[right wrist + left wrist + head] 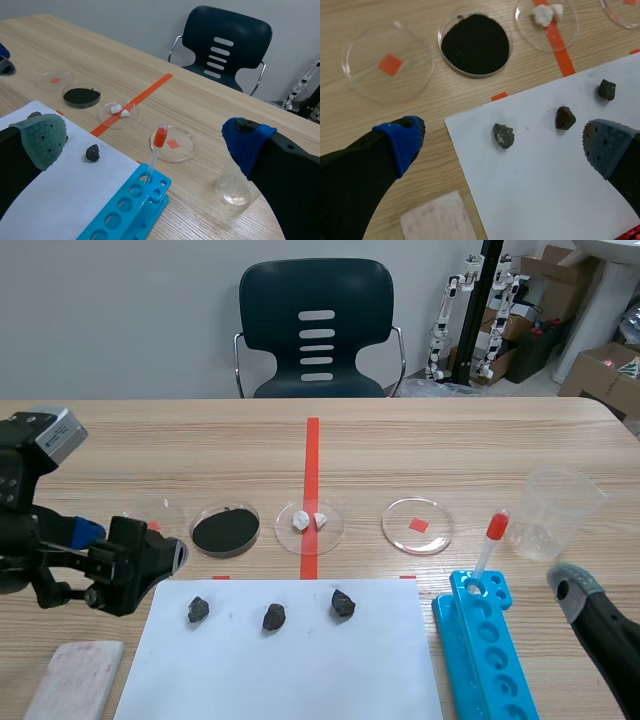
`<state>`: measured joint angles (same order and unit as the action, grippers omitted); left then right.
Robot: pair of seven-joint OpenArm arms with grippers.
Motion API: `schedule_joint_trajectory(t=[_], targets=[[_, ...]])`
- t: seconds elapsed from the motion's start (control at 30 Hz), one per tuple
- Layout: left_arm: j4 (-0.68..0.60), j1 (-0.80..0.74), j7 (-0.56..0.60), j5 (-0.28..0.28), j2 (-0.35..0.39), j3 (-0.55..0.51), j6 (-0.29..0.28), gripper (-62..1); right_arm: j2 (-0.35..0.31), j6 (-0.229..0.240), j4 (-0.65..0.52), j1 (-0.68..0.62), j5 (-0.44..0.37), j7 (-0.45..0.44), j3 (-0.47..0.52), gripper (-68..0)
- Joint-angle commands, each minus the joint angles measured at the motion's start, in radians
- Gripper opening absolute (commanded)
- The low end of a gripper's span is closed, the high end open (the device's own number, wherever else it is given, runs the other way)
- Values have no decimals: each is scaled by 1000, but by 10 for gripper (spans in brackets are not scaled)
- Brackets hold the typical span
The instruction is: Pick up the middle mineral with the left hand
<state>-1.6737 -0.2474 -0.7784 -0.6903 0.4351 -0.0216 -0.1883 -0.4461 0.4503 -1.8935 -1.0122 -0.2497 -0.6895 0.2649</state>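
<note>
Left jaws apart; middle mineral [565,118] brownish in wrist view only.

Rough, dull middle mineral [273,616] on matt white paper [300,670], wood-grain table [450,440]

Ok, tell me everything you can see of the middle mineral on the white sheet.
The middle mineral is a small, dark brownish-black lump, rough and angular, and looks like raw stone. It lies loose on the white sheet, in a row between the left mineral and the right mineral, apart from both. Only the paper touches it. The left gripper is open near the sheet's corner and does not touch it.
</note>
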Motion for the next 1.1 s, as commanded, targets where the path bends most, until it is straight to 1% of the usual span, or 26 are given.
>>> schedule_joint_trajectory(t=[0.0,0.07,0.13,0.2,0.3,0.37,0.4,0.47,0.53,0.6,0.63,0.7,0.73,0.83,0.93,1.0,1.07], targets=[[-23,26,-32,-10,-6,21,40,14,-11,-1,-14,-4,-7,-11,3,4],[-23,56,-98,-8,-15,44,102,14,-11,-1,-14,-4,-7,-11,3,4],[-23,81,-164,3,-33,65,149,14,-11,-1,-14,-4,-7,-11,3,4],[-23,104,-217,36,-53,89,191,14,-11,-1,-14,-4,-7,-11,3,4],[-23,130,-226,97,-84,132,227,14,-11,-1,-14,-4,-7,-11,3,4],[-23,144,-207,100,-89,175,265,14,-11,-1,-14,-4,-7,-11,3,4],[-23,154,-212,102,-89,203,304,14,-11,-1,-14,-4,-7,-11,3,4],[-23,180,-255,118,-90,255,402,14,-11,-1,-14,-4,-7,-11,3,4],[-23,206,-303,156,-98,292,466,14,-11,-1,-14,-4,-7,-11,3,4],[-23,223,-315,198,-116,327,526,14,-11,-1,-14,-4,-7,-11,3,4],[-23,231,-315,220,-126,342,546,14,-11,-1,-14,-4,-7,-11,3,4],[-23,243,-315,273,-151,373,564,14,-11,-1,-14,-4,-7,-11,3,4],[-23,249,-318,299,-161,389,565,14,-11,-1,-14,-4,-7,-11,3,4],[-21,275,-325,332,-177,448,596,14,-11,-1,-14,-4,-7,-11,3,4],[-13,302,-351,391,-196,503,629,14,-11,-1,-14,-4,-7,-11,3,4],[3,320,-375,418,-213,527,647,14,-11,-1,-14,-4,-7,-11,3,4],[27,340,-406,439,-234,543,650,14,-11,-1,-14,-4,-7,-11,3,4]])
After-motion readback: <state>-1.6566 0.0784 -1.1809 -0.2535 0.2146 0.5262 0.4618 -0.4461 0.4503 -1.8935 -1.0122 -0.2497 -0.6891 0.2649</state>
